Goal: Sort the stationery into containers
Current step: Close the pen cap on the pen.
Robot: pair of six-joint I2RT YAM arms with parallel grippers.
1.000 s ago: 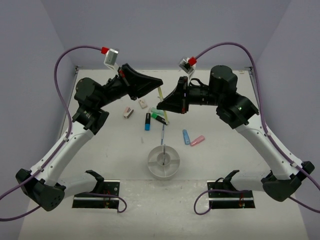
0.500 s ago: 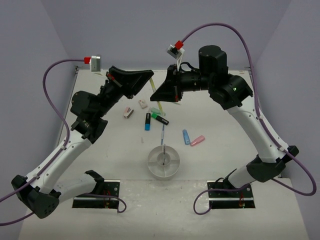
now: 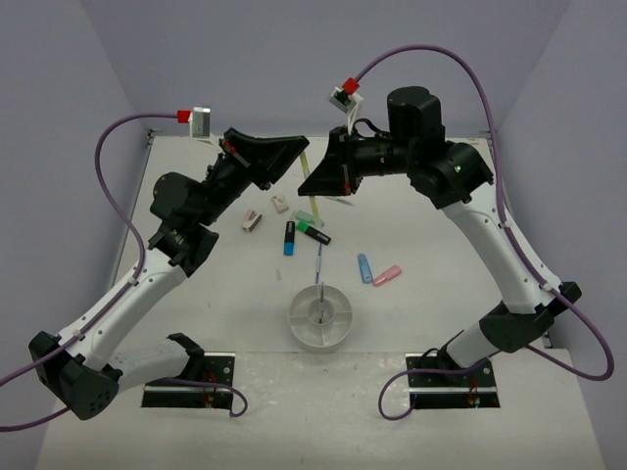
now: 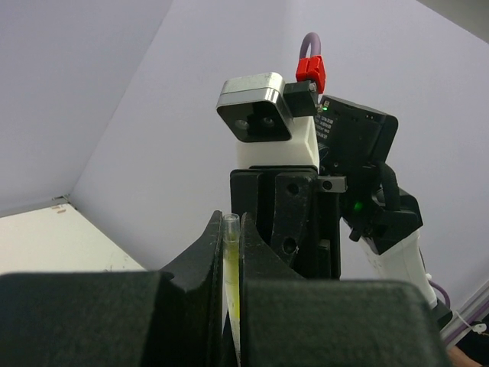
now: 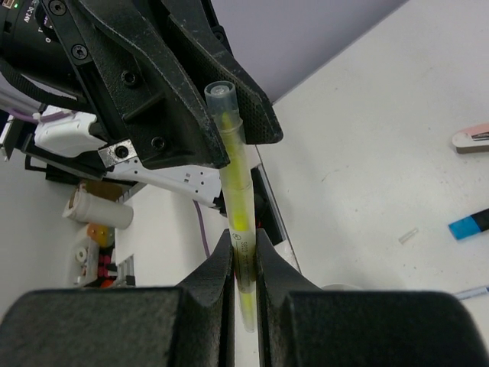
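the white dish (image 3: 320, 315) sits nearest the arm bases. just beyond it a blue pen (image 3: 319, 262), highlighters (image 3: 364, 267) and erasers (image 3: 252, 221) lie loose on the table (image 3: 441, 323). farther back, raised off the table, the left gripper (image 4: 231, 260) and right gripper (image 5: 243, 256) face each other, each with narrow fingers pinching the same yellow pen (image 5: 233, 176).
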